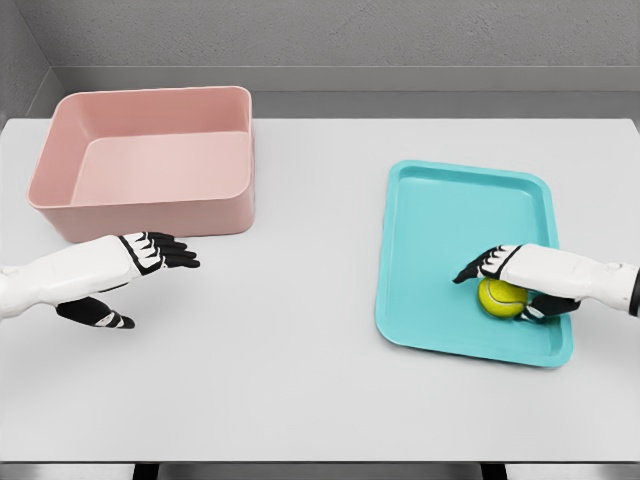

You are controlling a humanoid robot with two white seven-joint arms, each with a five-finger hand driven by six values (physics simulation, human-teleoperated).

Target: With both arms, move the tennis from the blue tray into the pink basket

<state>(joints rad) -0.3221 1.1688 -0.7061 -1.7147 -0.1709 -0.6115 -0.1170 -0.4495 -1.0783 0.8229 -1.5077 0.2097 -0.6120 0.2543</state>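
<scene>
A white table (300,380) seen from above. At the far left sits a pink basket (150,200), open at the top. At the right lies a blue tray (450,210), and near its front right corner rests a yellow-green tennis ball (500,298).

The right hand (515,285) reaches in from the right edge and cups over the ball, fingers above and thumb apparently below; whether they grip it firmly is hard to tell from this angle. The left hand (130,275) hovers over the table just in front of the basket, fingers stretched out flat, thumb apart, holding nothing.

The risk: a loose hold could let the round ball roll away across the tray. The two hands are well apart, so any handover means a long carry.
</scene>
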